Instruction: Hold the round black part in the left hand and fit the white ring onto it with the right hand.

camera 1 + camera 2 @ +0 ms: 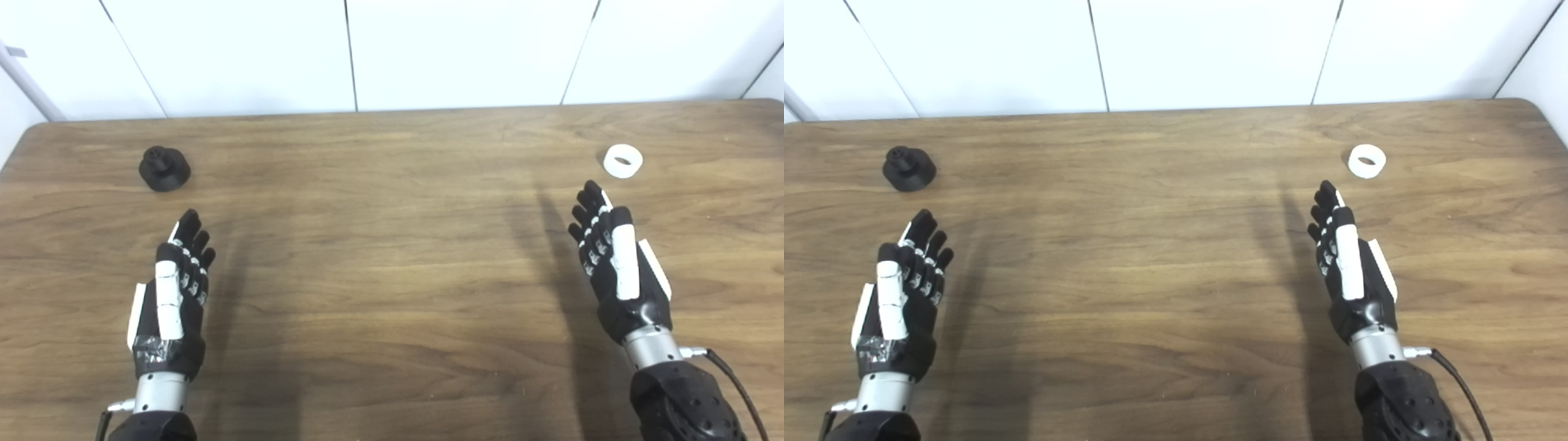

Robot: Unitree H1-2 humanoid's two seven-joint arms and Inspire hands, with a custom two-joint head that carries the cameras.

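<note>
Left eye view shows our left hand (171, 294) and right hand (618, 269) empty, fingers extended, so we should first clasp the round black part (164, 168) at upper left squarely, white ring (623, 161) waiting upper right on the table (392, 257)

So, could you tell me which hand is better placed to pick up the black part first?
The left hand. It is open and lies just short of the round black part on the same side of the table, while the right hand sits far across, by the white ring.

one round black part (164, 169), one white ring (623, 161), two hands, one table (392, 257)
</note>
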